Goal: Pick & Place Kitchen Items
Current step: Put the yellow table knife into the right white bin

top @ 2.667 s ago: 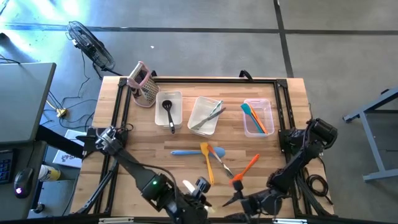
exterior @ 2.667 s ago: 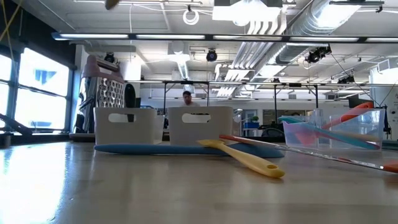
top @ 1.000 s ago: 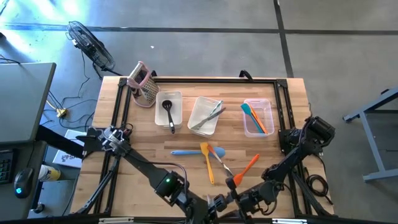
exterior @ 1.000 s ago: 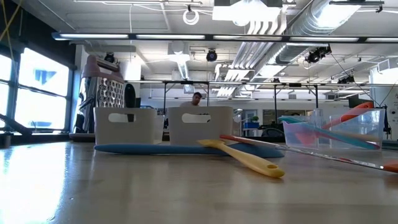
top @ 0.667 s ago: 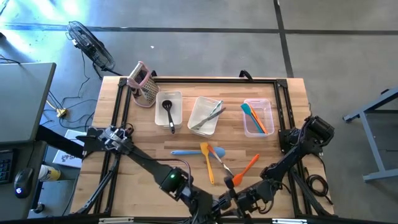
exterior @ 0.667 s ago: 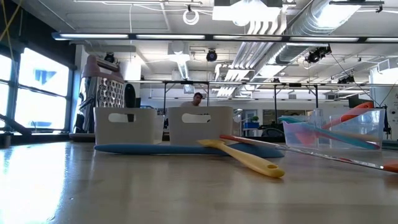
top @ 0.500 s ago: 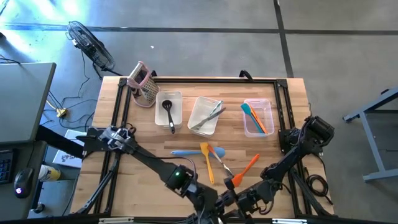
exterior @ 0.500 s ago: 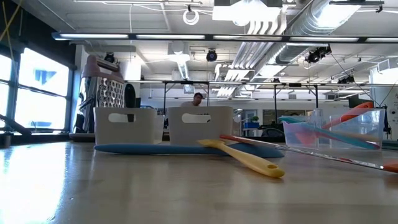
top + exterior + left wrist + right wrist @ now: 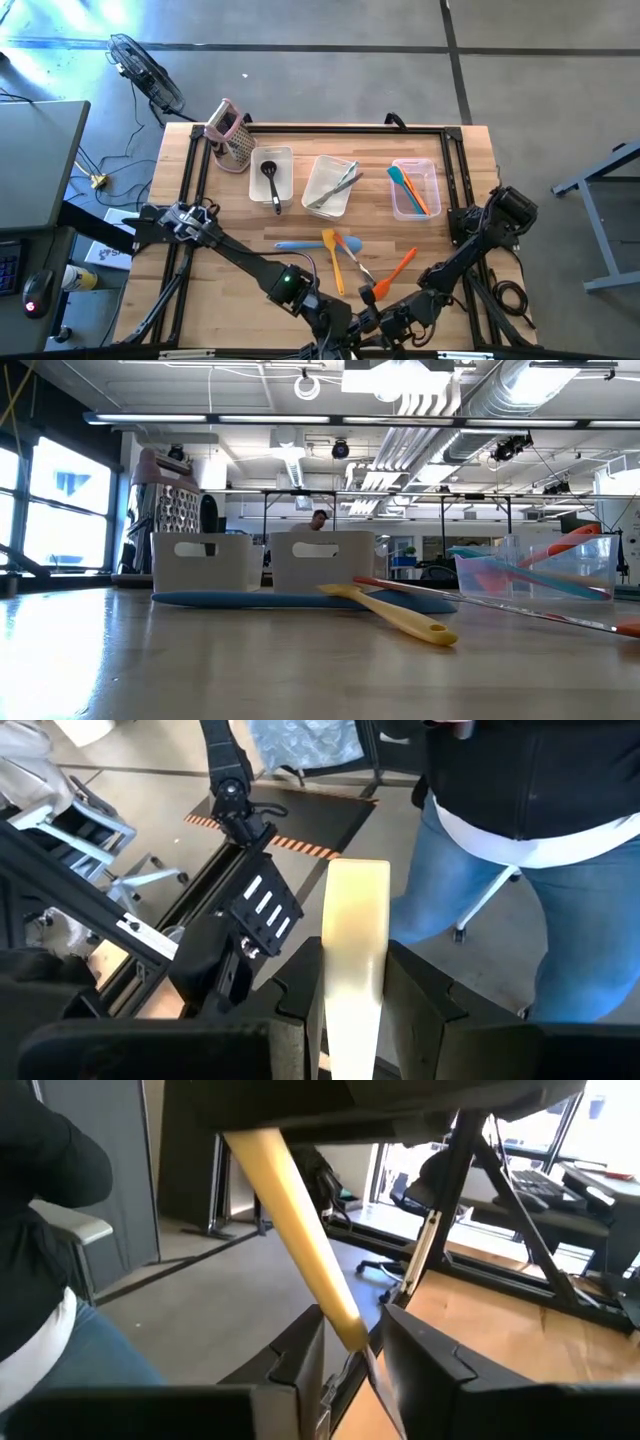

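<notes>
The pale yellow spatula is hanging in the air at the near edge of the table, about the middle, passing between the two arms. It is looking light and slim to me, with a stiff handle and a thin metal blade that likely flexes, so the handle is the surer place to take it, square across, since a pinch near the end is inviting it to swing. The left gripper is clenching it by the handle, fingers pressing on both sides. The right gripper is facing it, with the thin metal blade sitting between its fingers; whether they are biting yet I cannot tell. Farther out, a blue spatula, a yellow spatula and an orange spatula are lying loose mid-table, short of the two white bins and the clear one. A person is sitting just off the near edge of the table.
</notes>
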